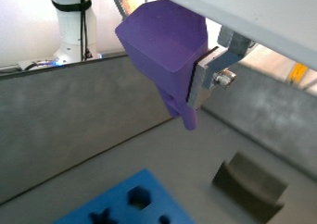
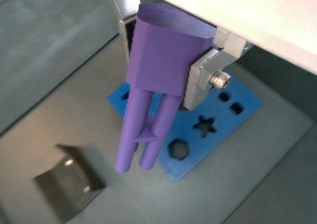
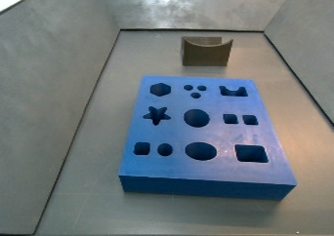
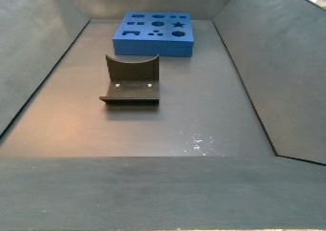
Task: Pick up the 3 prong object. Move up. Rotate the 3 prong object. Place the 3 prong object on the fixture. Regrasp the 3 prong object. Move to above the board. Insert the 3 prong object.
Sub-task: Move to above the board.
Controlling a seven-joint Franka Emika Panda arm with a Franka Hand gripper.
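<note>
I am seeing the gripper (image 2: 173, 56) hanging high above the bench (image 4: 178, 130), out of both side views, so only the wrist views are showing it. Its jaws are clenching on the blocky base of the prong piece (image 2: 158, 80), with a silver finger (image 2: 209, 72) pressing flat against one side; the far finger is hiding behind the purple. The prongs are pointing down and hanging free in the air, touching nothing. Below them in a wrist view the board (image 2: 242, 103) is lying flat, and the fixture (image 2: 69, 181) is sitting well apart from it. In both side views I am finding the board (image 3: 268, 172) and the fixture (image 4: 132, 80) resting bare on the grey floor.
</note>
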